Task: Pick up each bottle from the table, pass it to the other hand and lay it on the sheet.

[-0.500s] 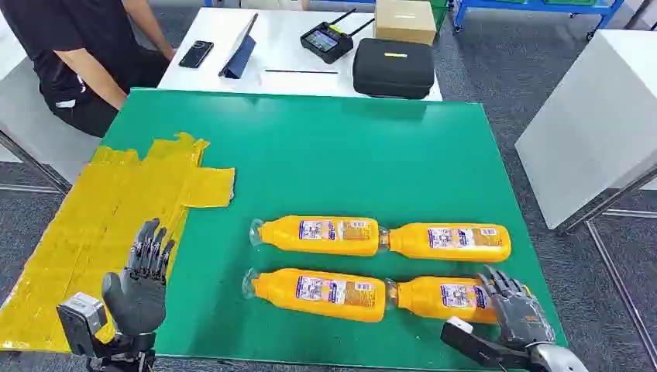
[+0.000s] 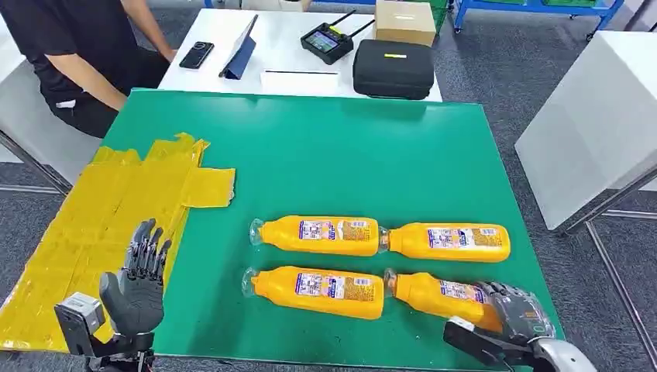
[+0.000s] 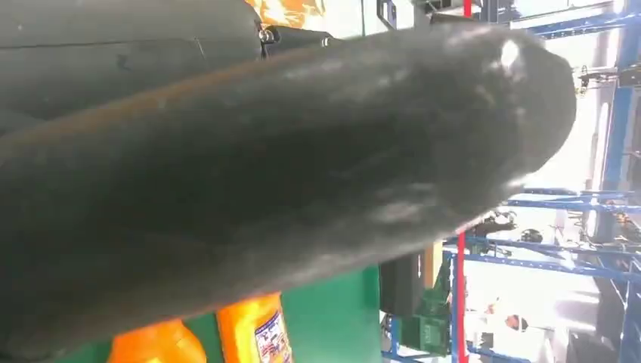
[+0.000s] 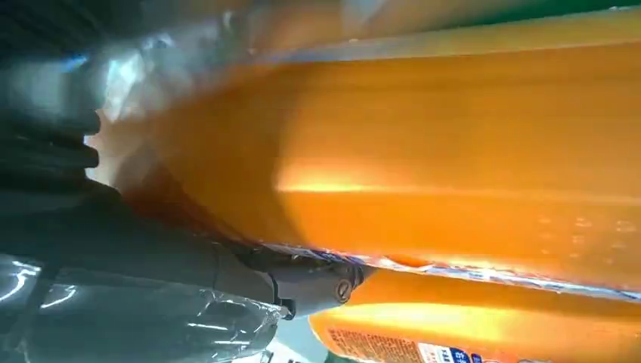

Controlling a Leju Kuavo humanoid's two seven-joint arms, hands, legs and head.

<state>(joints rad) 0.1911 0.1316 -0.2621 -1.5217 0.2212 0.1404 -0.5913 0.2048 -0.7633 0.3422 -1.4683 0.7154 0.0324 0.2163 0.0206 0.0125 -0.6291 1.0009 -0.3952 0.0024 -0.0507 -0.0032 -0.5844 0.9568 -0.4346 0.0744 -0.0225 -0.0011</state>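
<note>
Head view looks down on my green bench (image 2: 325,155). A yellow sheet (image 2: 93,225) lies over its left edge. Past the far edge stands a white table (image 2: 287,54) with a phone (image 2: 196,54), a black case (image 2: 393,68) and a brown box (image 2: 404,21). A person (image 2: 70,54) sits by the far left corner. A grey floor (image 2: 496,85) is all around.

Four orange bottles lie on the bench near the front edge. Two are in the back row: the back left bottle (image 2: 318,235) and the back right bottle (image 2: 449,242). The front left bottle (image 2: 314,291) lies flat.

Half a second ago the front right bottle (image 2: 442,298) lay straight in line with its neighbour. Now it is tilted, with its cap end swung toward the back row. My right hand (image 2: 515,314) has closed more around it.

My right fingers (image 2: 503,298) are curled over the bottom end of the front right bottle and grip it. My left hand (image 2: 138,287) is up over the sheet near the front left corner. Its fingers (image 2: 146,246) point up, a little apart, and hold nothing.
</note>
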